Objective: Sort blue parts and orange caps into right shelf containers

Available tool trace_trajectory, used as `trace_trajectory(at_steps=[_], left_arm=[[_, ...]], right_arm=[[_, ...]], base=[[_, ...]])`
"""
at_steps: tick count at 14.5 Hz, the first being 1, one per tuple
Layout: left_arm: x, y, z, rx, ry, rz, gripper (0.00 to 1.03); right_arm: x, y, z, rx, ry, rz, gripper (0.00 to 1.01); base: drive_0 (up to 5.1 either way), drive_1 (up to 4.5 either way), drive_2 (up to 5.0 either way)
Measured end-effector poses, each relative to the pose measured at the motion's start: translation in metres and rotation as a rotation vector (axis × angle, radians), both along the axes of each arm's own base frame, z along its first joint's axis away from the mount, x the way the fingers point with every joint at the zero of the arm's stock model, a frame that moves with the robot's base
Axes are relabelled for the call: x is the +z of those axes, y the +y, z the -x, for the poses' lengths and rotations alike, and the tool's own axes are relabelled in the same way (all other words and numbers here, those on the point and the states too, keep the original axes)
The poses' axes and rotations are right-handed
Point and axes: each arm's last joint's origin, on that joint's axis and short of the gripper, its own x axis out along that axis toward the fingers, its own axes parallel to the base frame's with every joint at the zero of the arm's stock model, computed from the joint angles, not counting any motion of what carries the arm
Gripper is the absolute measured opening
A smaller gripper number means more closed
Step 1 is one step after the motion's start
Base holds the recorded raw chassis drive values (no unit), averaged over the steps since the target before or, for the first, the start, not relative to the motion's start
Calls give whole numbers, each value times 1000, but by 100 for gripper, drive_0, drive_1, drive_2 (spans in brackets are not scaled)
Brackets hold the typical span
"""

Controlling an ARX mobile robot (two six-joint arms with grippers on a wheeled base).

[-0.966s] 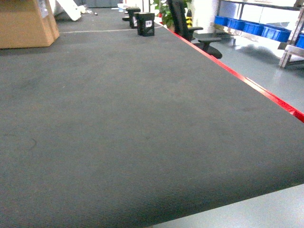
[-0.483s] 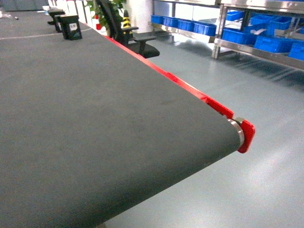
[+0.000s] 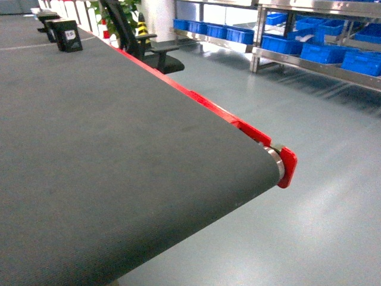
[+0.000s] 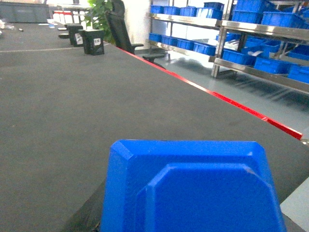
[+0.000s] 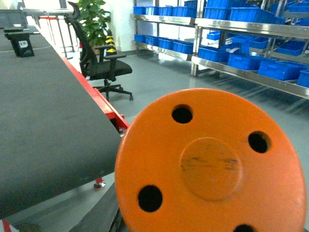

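Dark grey ribbed matting covers the long red-framed table [image 3: 119, 149], which fills the left and middle of the head view and ends in a rounded corner with a red end cap [image 3: 287, 167] over a metal roller. Beyond it lies pale grey-green floor [image 3: 309, 119], and along the far right stands the stainless-steel shelf [image 3: 297, 56] with its shiny rails, carrying rows of bright-blue plastic containers [image 3: 283, 44] on its lower levels. A black office chair [image 3: 143, 47] sits just beside the table's red edge, with a green plant [image 3: 116, 9] behind it, and small black boxes with white labels [image 3: 65, 34] stand on the far end of the matting. Neither arm shows in the head view.

In the left wrist view a blue plastic part with chamfered corners and a raised centre panel [image 4: 193, 188] fills the bottom of the picture, close to the lens above the matting; the left gripper itself is hidden behind it, so whether its fingers are apart or closed on the part cannot be told. In the right wrist view a round orange cap with a raised centre disc and several holes [image 5: 212, 164] fills the lower right, hanging beyond the table's corner over the floor; the right gripper is likewise hidden, and its state cannot be told. Both items are well apart from the shelf
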Motion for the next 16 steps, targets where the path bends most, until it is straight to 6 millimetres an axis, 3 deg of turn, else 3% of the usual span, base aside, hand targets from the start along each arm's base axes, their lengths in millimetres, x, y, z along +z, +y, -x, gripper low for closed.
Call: trace_trajectory(at_steps=[16], left_arm=[[0, 0, 0, 0, 0, 0, 43]], right_arm=[[0, 0, 0, 0, 0, 0, 44]], base=[[-166, -166, -166]])
